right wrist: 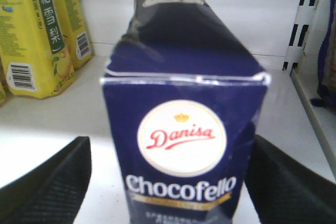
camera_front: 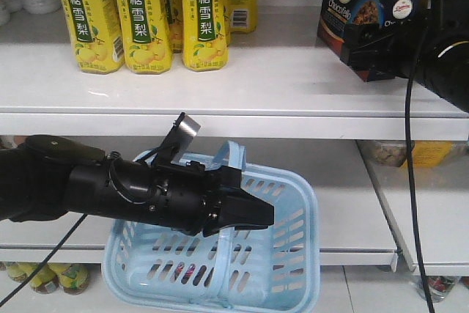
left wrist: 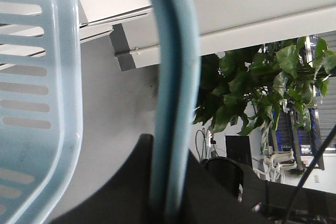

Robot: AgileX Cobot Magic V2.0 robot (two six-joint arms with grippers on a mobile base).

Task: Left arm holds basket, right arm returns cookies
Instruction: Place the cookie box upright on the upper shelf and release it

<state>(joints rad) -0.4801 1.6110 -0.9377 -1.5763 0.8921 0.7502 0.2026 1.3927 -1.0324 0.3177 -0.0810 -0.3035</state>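
Front view shows you: left gripper [camera_front: 253, 214] clamps the basket [camera_front: 289, 254] handle lower centre; right jaws stand apart flanking the Chocofello box [right wrist: 181, 129].

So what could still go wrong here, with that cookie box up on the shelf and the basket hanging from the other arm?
1. The Chocofello box sits between the right gripper's open fingers; pulling back crookedly might drag or tip it.
2. In the front view the box stands upright, but a knock may topple it.
3. The blue basket hangs by one handle in the left gripper; a jolt could swing it into the shelf.
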